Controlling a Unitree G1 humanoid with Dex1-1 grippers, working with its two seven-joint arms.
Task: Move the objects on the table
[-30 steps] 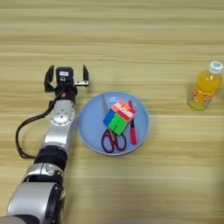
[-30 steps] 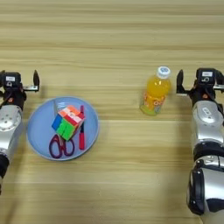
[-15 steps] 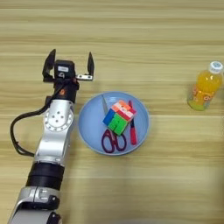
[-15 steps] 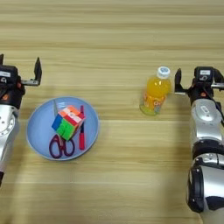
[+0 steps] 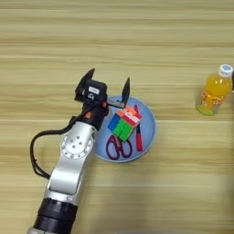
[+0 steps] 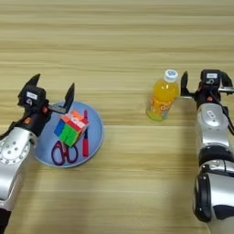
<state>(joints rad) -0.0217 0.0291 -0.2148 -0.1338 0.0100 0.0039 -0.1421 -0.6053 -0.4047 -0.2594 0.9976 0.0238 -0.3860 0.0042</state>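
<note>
Left eye view: left gripper [image 5: 108,87] spread wide, empty, over plate [image 5: 148,137] rim; right gripper [image 6: 205,83] beside bottle [image 6: 162,97], grip unclear

Lighting is bright, even and diffuse from above. The counter [image 5: 137,45] shows no glare and only faint, soft shadows beneath the plate [image 5: 148,137] and the bottle [image 6: 162,98]. A darker shadow area lies along the lower edge. Both views are slightly soft, with mild blur on the left tool [image 5: 108,85]. Plank lines run straight to the edges.
</note>
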